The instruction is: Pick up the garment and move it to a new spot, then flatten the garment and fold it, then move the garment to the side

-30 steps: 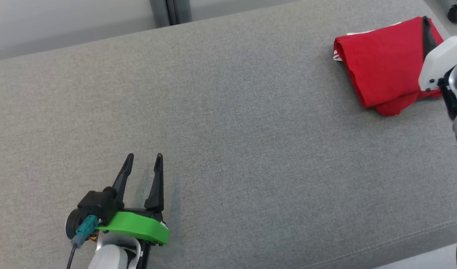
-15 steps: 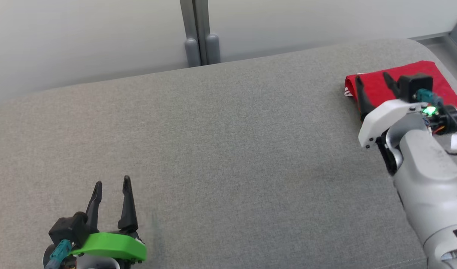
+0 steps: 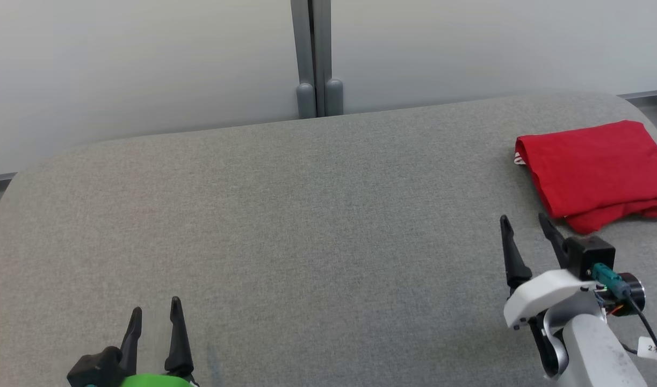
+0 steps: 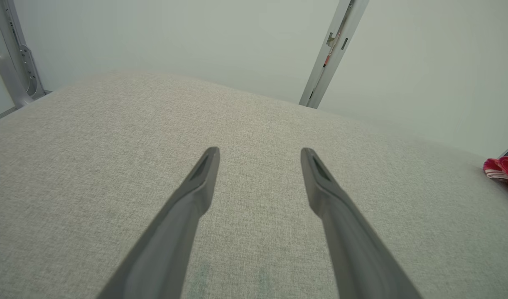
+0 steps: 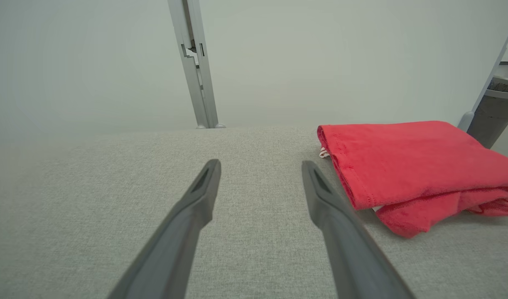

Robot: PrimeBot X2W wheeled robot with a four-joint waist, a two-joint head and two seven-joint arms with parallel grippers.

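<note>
Nearest me, my left gripper [image 3: 156, 304] sits low over the grey woven-fabric cushion [image 3: 317, 226], its two dark fingers parted and holding nothing. The head camera has tilted up over the last half second, so the gripper's lower place in the view is no move of its own.

My right gripper [image 3: 522, 216] has changed. Half a second ago its fingers lay over the near left corner of the folded red cloth garment [image 3: 591, 166]. Now it is drawn back toward me, fingers spread and empty, clear of the cloth, with bare cushion between the tips and the nearest fold.

One small white tag [image 3: 650, 348] hangs on the right wrist cable. Its print starts with "2"; I cannot read the rest.

Count: one garment, folded, lying at the far right end of the cushion with a sliver of white showing at its left edge. Two grippers, two fingers each. Two grey upright posts stand side by side against the pale wall [image 3: 145, 64] behind.
</note>
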